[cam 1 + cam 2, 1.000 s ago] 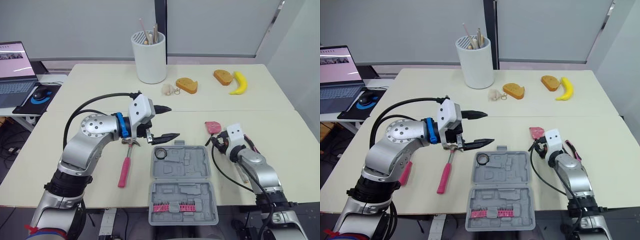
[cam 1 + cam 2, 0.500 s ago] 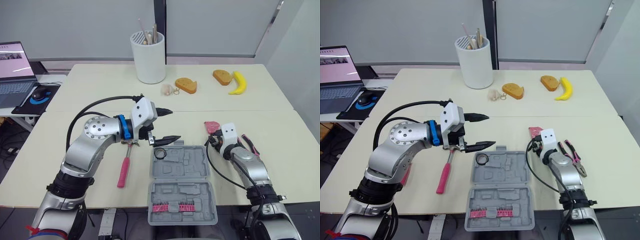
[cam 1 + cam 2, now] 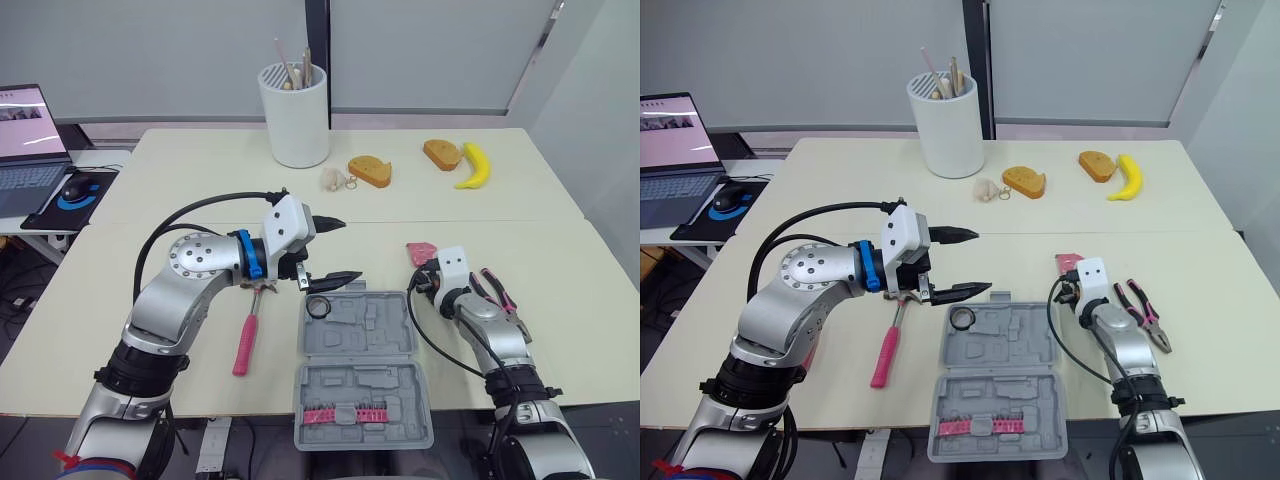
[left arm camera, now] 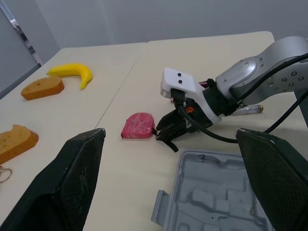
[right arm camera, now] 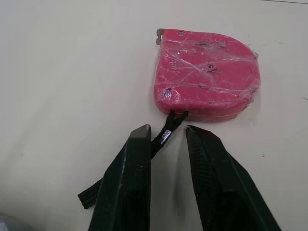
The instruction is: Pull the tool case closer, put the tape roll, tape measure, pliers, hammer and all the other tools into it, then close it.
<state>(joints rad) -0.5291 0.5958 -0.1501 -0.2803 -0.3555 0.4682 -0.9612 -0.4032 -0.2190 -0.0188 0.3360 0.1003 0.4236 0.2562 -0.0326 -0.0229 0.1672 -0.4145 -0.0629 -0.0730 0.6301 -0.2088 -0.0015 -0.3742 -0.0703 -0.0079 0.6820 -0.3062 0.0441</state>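
Note:
The grey tool case (image 3: 385, 335) lies open near the table's front edge, with the black tape roll (image 3: 319, 307) in its far-left corner. My left gripper (image 3: 346, 250) hovers open just beyond that corner, nothing between its fingers (image 4: 79, 180). Left of the case lies the pink-handled hammer (image 3: 244, 338). The pink tape measure (image 5: 207, 74) sits to the right of the case. My right gripper (image 5: 167, 129) is just short of it and narrowly open, the measure's black strap (image 5: 161, 137) lying between its fingertips. The pliers (image 3: 1143, 315) rest to the right of that arm.
A white cup (image 3: 293, 115) of sticks stands at the back. Two bread slices (image 3: 370, 171), a banana (image 3: 470, 165) and a small keychain (image 3: 333, 179) lie beyond the middle seam. A laptop (image 3: 25, 140) sits far left. Pink bits (image 3: 345, 414) line the case's near half.
My right arm has swung left and forward toward the tape measure, uncovering the pliers. The left gripper edged toward the case a second ago and has held still since.

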